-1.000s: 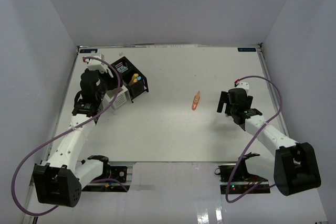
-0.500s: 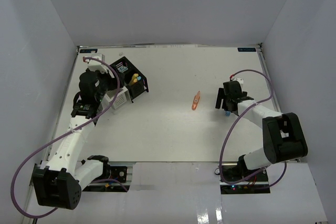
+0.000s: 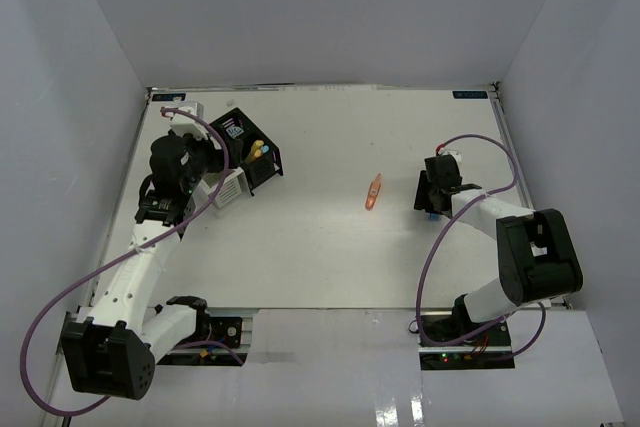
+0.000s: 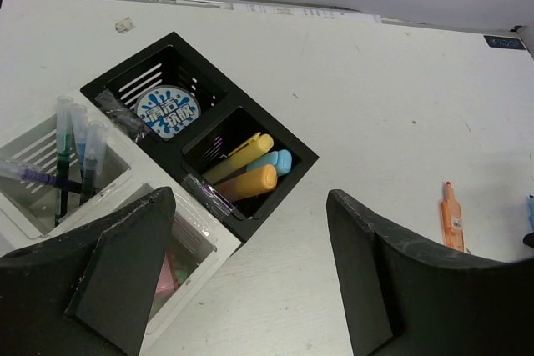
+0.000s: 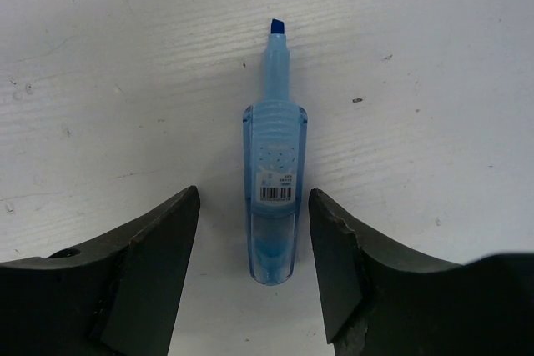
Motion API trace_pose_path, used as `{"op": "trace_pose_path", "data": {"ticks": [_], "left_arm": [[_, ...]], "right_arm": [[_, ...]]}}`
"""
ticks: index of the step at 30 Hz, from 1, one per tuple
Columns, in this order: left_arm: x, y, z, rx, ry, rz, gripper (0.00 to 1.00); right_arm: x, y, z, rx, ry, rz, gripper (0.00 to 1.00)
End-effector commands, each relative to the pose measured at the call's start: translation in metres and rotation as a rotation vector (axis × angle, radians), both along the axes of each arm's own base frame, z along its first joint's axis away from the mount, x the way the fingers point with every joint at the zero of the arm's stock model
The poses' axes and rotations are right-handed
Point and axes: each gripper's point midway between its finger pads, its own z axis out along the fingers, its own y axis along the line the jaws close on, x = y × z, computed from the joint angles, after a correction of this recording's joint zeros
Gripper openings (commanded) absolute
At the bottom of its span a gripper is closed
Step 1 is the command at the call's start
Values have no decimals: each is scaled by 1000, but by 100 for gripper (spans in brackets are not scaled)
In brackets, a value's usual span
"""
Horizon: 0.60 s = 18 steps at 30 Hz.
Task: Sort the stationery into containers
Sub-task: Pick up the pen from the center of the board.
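Observation:
A blue highlighter (image 5: pixel 273 181) lies uncapped on the table, tip pointing away, between the open fingers of my right gripper (image 5: pixel 253 196), which straddles its rear end without touching it. In the top view the right gripper (image 3: pixel 432 192) is at the right-middle. An orange highlighter (image 3: pixel 373 192) lies alone at the centre and also shows in the left wrist view (image 4: pixel 451 218). My left gripper (image 4: pixel 250 206) is open and empty above the organiser's near corner. The black compartments (image 4: pixel 133 72) hold a blue-white tub (image 4: pixel 169 112) and yellow, blue and orange highlighters (image 4: pixel 246 174). The white compartments (image 4: pixel 33 135) hold pens (image 4: pixel 71 156).
The organiser cluster (image 3: pixel 262 172) stands at the far left, next to my left gripper (image 3: pixel 203 162). The lower white compartment holds something pink and green (image 4: pixel 167 273). Walls enclose the table on three sides.
The right arm has folded back and its gripper has come down over the blue highlighter. The left gripper has shifted slightly by the organiser.

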Motion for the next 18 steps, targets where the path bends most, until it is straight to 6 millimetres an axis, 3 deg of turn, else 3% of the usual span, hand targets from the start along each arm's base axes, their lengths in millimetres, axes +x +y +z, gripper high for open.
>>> {"op": "trace_pose_path", "data": {"ticks": [1, 4, 6, 14, 18], "left_arm": [[-3, -8, 26, -23, -62, -48, 84], [-5, -13, 28, -33, -70, -76, 84], [-6, -16, 29, -38, -76, -97, 84], [-9, -25, 30, -52, -81, -150, 84], [-15, -39, 34, -89, -87, -230, 84]], "right_arm": [[2, 1, -1, 15, -8, 0, 61], [1, 1, 0, 11, -10, 1, 58], [2, -1, 1, 3, -13, 2, 50], [0, 0, 3, 4, -25, 17, 37], [1, 7, 21, 42, -105, 60, 36]]}}
